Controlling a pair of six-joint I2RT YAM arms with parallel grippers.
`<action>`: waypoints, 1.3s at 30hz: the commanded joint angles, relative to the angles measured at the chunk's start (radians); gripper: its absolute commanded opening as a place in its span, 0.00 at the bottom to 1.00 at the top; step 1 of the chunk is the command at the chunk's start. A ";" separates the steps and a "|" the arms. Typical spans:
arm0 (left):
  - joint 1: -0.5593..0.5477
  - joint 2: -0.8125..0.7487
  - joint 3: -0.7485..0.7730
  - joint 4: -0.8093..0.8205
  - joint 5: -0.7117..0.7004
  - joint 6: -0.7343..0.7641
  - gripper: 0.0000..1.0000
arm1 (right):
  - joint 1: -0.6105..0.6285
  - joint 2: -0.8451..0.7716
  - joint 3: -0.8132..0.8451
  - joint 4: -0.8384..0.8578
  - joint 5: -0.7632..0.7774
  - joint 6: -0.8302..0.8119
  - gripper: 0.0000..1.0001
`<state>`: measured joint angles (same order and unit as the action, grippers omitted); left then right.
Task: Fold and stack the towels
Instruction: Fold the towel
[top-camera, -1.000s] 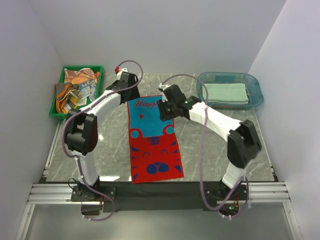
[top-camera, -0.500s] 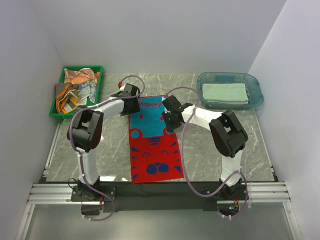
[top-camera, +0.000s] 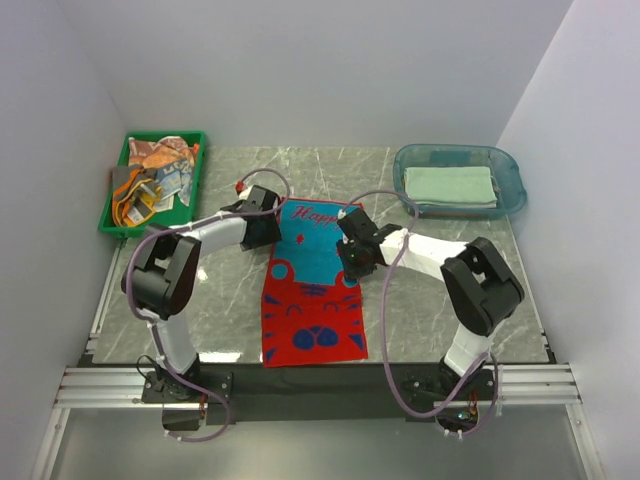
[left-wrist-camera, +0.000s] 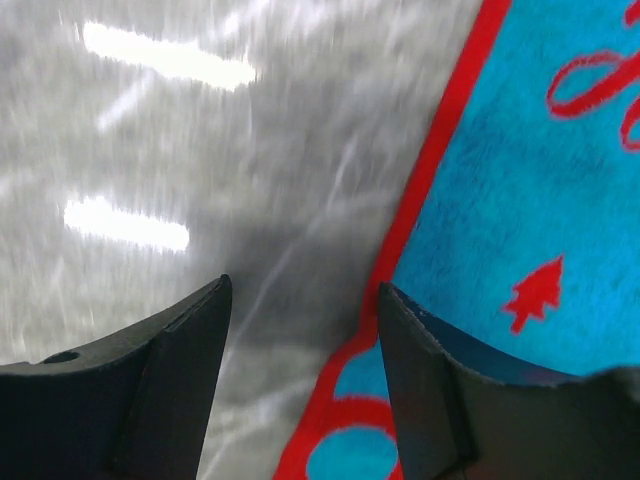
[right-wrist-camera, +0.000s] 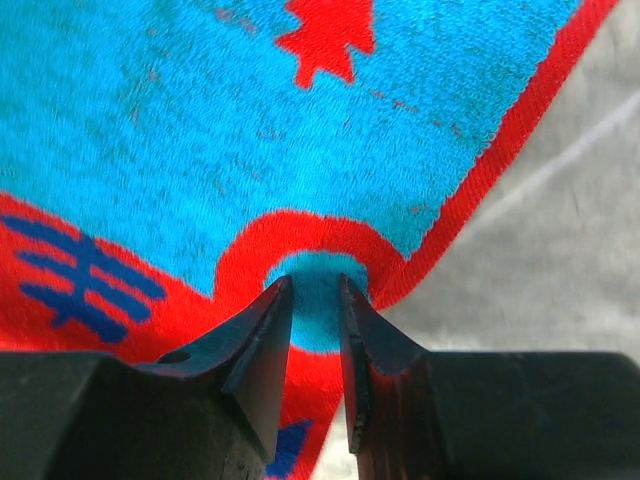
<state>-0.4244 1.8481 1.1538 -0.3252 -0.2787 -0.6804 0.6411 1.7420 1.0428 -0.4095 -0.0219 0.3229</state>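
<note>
A red and blue towel (top-camera: 310, 310) with red lettering and a cat face lies flat and lengthwise on the marble table. My left gripper (top-camera: 268, 226) is low at its far left edge. In the left wrist view the left gripper (left-wrist-camera: 302, 285) is open wide and straddles the towel's (left-wrist-camera: 500, 200) red border. My right gripper (top-camera: 356, 250) is over the towel's right edge. In the right wrist view the right gripper (right-wrist-camera: 315, 280) has a narrow gap and hovers over the towel (right-wrist-camera: 250, 130), gripping nothing. A folded pale towel (top-camera: 450, 185) lies in the blue tub. Several crumpled towels (top-camera: 155, 175) fill the green tray.
The green tray (top-camera: 165, 135) stands at the far left corner. The clear blue tub (top-camera: 515, 175) stands at the far right. Walls close in on three sides. Bare marble (top-camera: 450, 300) lies on both sides of the towel.
Both grippers have moved from the towel's far corners toward me along its side edges. The towel's far end has shifted a little to the right.
</note>
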 joint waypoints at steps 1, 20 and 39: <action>-0.010 -0.090 -0.048 -0.038 0.055 -0.045 0.66 | 0.000 -0.093 0.022 -0.051 0.017 -0.030 0.39; 0.067 0.278 0.541 -0.057 0.044 0.217 0.79 | -0.290 0.264 0.571 -0.025 -0.012 -0.186 0.59; 0.102 0.369 0.558 0.032 0.161 0.266 0.77 | -0.328 0.646 1.028 -0.281 -0.072 -0.252 0.54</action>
<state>-0.3229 2.2227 1.6970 -0.3328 -0.1455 -0.4267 0.3199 2.3550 2.0094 -0.6086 -0.0807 0.0799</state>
